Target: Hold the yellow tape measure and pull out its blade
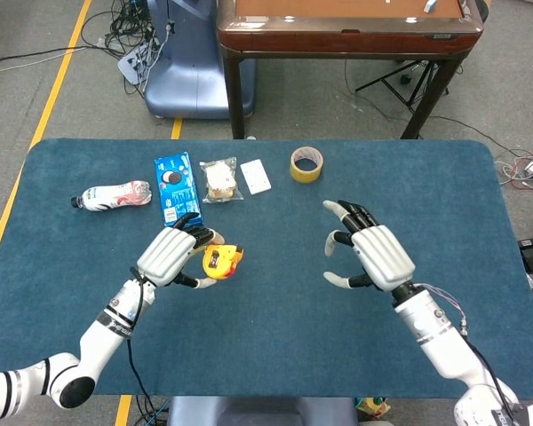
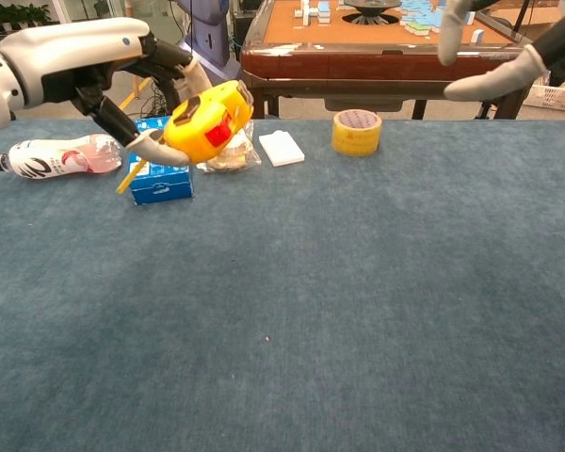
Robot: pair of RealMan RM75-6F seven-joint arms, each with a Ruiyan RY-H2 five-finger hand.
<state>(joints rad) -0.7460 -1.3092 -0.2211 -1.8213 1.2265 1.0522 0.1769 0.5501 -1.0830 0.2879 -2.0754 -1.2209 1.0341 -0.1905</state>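
Note:
My left hand [image 1: 171, 256] [image 2: 104, 58] grips the yellow tape measure [image 1: 222, 262] [image 2: 207, 121] and holds it well above the blue table [image 1: 275, 328]. Its red button faces right in the chest view. A short yellow strip hangs below the case [image 2: 124, 179]. My right hand [image 1: 373, 253] is raised over the table's middle right, fingers spread, holding nothing, a hand's width to the right of the tape measure. Only its fingertips [image 2: 490, 85] show at the top right of the chest view.
Along the table's far side lie a plastic bottle [image 1: 114, 195], a blue box [image 1: 177, 188], a wrapped snack [image 1: 219, 180], a white card [image 1: 256, 176] and a roll of yellow tape [image 1: 306, 164]. A wooden table [image 1: 346, 27] stands behind.

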